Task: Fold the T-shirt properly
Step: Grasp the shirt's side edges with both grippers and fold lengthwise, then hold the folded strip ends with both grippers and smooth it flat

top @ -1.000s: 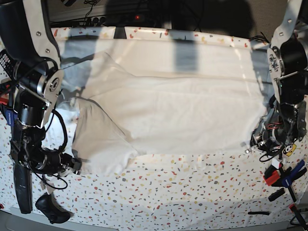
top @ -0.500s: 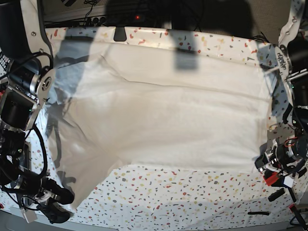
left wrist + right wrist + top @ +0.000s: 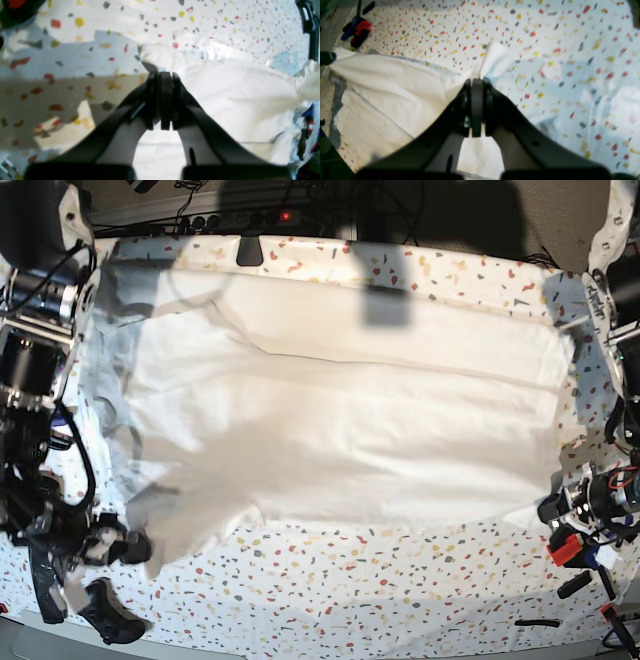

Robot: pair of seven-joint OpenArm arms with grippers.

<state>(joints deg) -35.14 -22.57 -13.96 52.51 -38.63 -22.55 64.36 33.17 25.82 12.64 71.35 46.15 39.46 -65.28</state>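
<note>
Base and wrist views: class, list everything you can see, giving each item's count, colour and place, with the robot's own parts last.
T-shirt: one, white, spread across the tabletop, stretched between both grippers.
Tabletop: one, white with coloured speckles, under the T-shirt.
Clamps: a few, red, blue and black, at the table's near edge beside the left arm.
Left gripper: one, black, shut on the T-shirt's edge.
Right gripper: one, black, shut on the T-shirt's edge.

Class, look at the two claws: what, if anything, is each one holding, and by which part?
Both hold the T-shirt. The left claw pinches a corner of its edge; the right claw pinches a bunched corner at the opposite end.
</note>
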